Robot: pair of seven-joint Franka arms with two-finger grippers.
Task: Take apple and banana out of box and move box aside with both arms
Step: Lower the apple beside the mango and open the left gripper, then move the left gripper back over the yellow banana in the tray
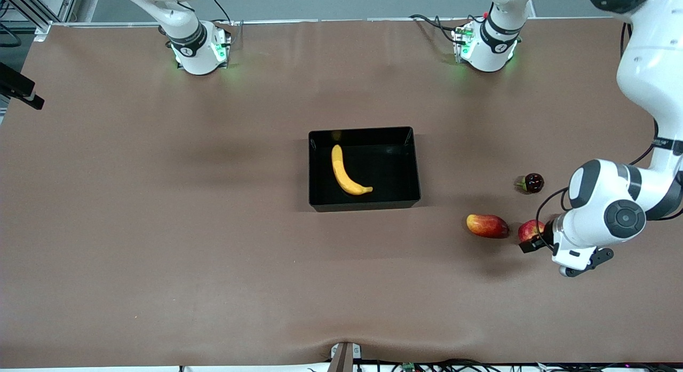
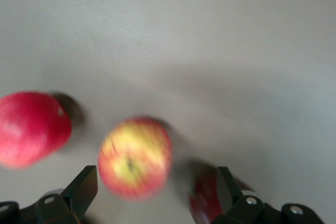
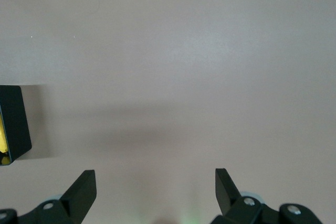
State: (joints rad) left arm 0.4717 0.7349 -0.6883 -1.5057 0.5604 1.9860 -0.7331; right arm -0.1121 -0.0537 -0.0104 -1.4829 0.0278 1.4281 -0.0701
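Even overhead light, soft shadows — left wrist view motion-blurred at the apple [image 2: 135, 157]; other views sharp.

We saw the yellow banana [image 1: 347, 172] lying curved inside the glossy black box [image 1: 411, 164] at mid-counter. The small red-yellow apple [image 1: 529, 230] sat on the counter toward the left arm's end.

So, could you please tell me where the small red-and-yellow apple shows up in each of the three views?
Front view: the apple lies on the table toward the left arm's end, beside the mango, partly hidden by the left arm.
Left wrist view: the apple sits between the open fingers of the left claw.
Right wrist view: not in it.
Shared landmark: the mango beside the apple.
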